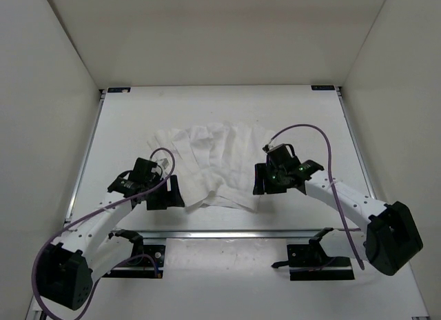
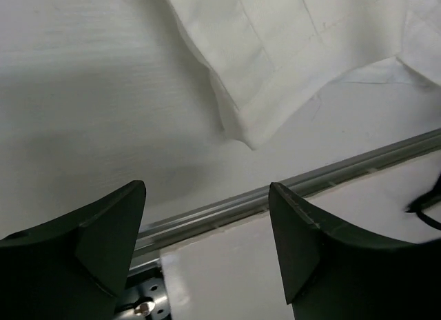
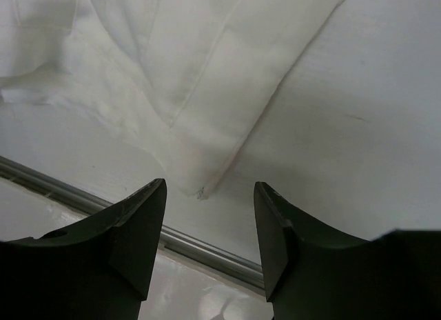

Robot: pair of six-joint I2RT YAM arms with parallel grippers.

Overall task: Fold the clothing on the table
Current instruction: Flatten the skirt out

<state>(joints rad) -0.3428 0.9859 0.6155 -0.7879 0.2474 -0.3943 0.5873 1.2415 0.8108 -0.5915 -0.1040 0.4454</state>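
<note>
The clothing (image 1: pixel 217 165) is a creased white garment spread flat in the middle of the table (image 1: pixel 227 103). My left gripper (image 1: pixel 165 194) hovers open just left of the garment's near left corner (image 2: pixel 251 137), nothing between its fingers (image 2: pixel 103 223). My right gripper (image 1: pixel 265 184) is open at the garment's near right corner (image 3: pixel 200 185), which lies just ahead of its fingertips (image 3: pixel 148 203). Neither gripper touches the cloth.
A metal rail (image 1: pixel 234 232) runs along the near edge of the table, just behind both grippers. White enclosure walls (image 1: pixel 48 92) stand on the left, right and far sides. The arm bases (image 1: pixel 313 258) sit below the rail.
</note>
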